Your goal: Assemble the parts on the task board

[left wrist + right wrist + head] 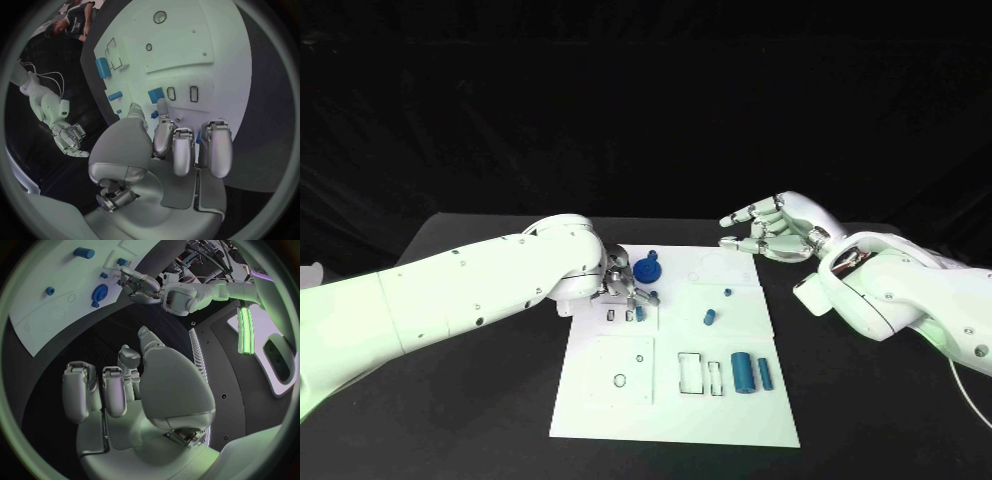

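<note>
Two hands bear on the task board (678, 400), taken here as the landmark, and they stand unequally near its parts. Left to right: the left hand (620, 287) hangs over the board's far-left corner, fingers pointing down at two small slots; the left wrist view shows a small blue piece (153, 114) at the fingertips (164, 106), lying on the board beside the slots, not held. Just beside that hand, toward the board's far edge, sits a dark blue round part (648, 271). Nearer the board's middle lie a tiny blue peg (727, 293) and a short blue cylinder (710, 318), its long axis slightly oblique. Toward the near-right stand two longer blue cylinders (741, 373), long axes running far-to-near. The right hand (773, 230) hovers off the board's far-right corner, fingers loosely curled and apart, holding nothing. Judgement: the left hand is nearer; the slots lie directly beneath its fingers.
</note>
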You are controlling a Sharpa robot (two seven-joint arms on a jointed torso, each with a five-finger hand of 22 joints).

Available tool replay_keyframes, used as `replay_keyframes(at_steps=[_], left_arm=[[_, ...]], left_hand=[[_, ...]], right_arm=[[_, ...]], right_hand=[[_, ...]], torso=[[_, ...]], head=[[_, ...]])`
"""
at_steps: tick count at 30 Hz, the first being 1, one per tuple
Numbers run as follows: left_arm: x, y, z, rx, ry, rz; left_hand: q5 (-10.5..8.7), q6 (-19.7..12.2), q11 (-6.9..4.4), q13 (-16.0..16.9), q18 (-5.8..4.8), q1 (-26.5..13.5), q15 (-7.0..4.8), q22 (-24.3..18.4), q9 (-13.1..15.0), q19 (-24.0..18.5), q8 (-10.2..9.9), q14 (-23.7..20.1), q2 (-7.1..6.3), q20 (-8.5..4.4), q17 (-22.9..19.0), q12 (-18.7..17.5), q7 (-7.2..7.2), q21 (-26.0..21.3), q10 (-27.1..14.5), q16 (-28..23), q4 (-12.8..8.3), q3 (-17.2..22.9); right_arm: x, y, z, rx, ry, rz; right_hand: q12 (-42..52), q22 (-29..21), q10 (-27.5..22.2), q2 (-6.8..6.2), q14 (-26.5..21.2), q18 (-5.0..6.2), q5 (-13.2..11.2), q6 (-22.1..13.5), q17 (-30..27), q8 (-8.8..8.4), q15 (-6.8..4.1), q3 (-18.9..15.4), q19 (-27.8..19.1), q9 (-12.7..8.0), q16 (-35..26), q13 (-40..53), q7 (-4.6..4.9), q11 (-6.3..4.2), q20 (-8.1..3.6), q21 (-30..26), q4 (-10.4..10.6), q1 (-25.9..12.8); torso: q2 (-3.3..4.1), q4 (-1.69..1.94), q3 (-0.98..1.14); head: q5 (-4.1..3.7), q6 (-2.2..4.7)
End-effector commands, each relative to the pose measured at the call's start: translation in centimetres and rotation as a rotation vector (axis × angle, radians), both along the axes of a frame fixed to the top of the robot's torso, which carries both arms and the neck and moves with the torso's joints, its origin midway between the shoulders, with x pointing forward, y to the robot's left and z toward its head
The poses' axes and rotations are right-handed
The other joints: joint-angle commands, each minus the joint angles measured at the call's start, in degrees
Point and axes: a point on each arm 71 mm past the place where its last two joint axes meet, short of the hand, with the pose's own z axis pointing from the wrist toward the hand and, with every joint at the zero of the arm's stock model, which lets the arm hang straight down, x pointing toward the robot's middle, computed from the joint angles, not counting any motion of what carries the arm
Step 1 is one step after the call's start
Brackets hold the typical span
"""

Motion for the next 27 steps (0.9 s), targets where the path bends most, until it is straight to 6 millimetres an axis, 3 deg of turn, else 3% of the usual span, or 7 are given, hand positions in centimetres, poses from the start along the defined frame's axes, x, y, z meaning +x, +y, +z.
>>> replay_keyframes(at_steps=[1, 27], left_arm=[[-0.09, 0.17, -0.16, 0.058, 0.024, 0.005], [0.21, -0.34, -0.69, 0.102, 0.052, -0.026]], left_hand=[[-0.16, -0.44, 0.08, 0.13, -0.97, 0.37, -0.41, 7.18, 0.2, 2.58, 0.43, 6.02, 0.72, -0.56, 15.08, -0.25, 0.04, 0.3, -0.03, 0.18, -0.22, 0.03], [0.45, -0.66, -0.01, 0.82, -1.09, 4.56, -0.46, 7.83, 1.86, 2.82, 0.62, 6.02, 1.99, -0.58, 15.08, 0.16, -0.06, 0.59, 0.34, 0.18, -0.68, 1.63]], right_arm=[[-0.04, 0.1, -0.1, -0.008, 0.005, 0.009], [-0.1, 0.09, -0.26, -0.017, 0.011, 0.01]], right_hand=[[-0.5, -0.24, -0.29, 0.61, 4.41, 0.87, 0.28, 0.19, 8.33, 0.12, 0.29, -0.51, -0.52, 0.03, -0.33, -0.21, -0.1, -0.14, -0.14, -0.29, 0.06, -0.03], [-0.71, -0.45, -0.43, 0.78, 4.37, 0.91, 1.38, 0.18, 8.16, 0.09, 0.26, -0.73, -0.59, 0.03, -0.49, -0.52, -0.12, -0.17, -0.16, -0.45, 0.11, 0.18]], torso=[[-0.03, -0.01, 0.04], [0.03, 0.04, 0.06]], head=[[0.02, -0.08], [0.05, -0.98]])
